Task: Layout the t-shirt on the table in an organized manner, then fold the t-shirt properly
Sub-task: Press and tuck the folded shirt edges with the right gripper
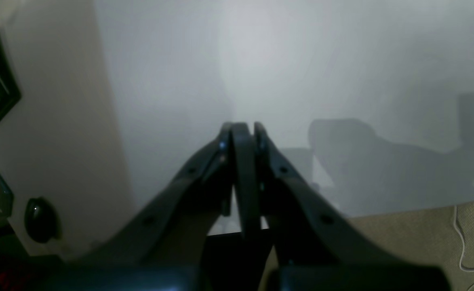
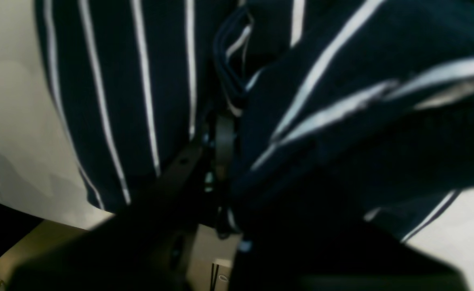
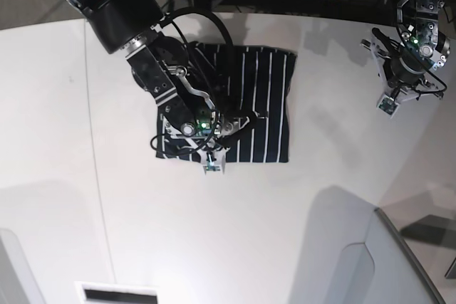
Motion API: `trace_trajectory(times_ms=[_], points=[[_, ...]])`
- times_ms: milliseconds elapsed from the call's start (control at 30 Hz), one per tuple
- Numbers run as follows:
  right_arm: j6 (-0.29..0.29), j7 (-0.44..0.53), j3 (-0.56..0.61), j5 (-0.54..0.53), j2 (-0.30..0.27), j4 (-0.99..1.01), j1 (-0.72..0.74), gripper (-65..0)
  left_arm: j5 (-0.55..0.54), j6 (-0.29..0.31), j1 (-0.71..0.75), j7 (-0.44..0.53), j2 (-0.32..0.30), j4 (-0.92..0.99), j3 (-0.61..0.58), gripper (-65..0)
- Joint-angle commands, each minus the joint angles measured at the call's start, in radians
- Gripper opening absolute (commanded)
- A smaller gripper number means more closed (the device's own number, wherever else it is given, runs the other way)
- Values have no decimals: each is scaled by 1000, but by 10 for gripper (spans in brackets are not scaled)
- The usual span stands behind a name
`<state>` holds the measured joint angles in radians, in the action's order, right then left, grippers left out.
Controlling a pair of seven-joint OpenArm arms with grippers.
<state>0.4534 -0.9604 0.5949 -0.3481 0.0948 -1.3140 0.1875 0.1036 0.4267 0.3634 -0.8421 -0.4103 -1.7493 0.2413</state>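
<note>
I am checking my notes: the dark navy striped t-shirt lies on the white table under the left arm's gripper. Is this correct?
Not quite. The dark navy striped t-shirt lies on the white table under the right gripper, as the base view shows; the left gripper hangs apart over bare table.

Navy striped t-shirt [image 3: 260, 97] folded, flat on white table [image 3: 285, 211].

I can read no text, label, brand or number anywhere around me. The t-shirt [image 3: 249, 97] under my right arm carries only plain white stripes, no print or tag that I can make out. The table [image 3: 285, 233] is blank. The dark framed panel at the far left of my left wrist view shows pale marks too blurred to read.
</note>
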Motion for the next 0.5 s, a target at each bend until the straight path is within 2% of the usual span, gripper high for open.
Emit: trace_trajectory(times_ms=[0,100,167,233,333,467], points=[[-2,10,0,-9,12,-22,17,-477,5,-7,-5,7,-16,-13,8,-650],[-3,10,-2,-9,16,-22,16,-320,5,-7,-5,7,-17,-13,8,-650],[-5,10,-2,-9,23,-22,16,-269,5,-7,-7,7,-19,-10,8,-650],[-20,10,1,-19,24,-23,16,-267,5,-7,-17,7,-22,12,10,-650],[-107,11,44,-81,21,-28,23,-267,5,-7,-57,7,-25,84,10,-650],[-121,11,76,-95,23,-54,20,-267,5,-7,-85,10,-25,137,10,-650]])
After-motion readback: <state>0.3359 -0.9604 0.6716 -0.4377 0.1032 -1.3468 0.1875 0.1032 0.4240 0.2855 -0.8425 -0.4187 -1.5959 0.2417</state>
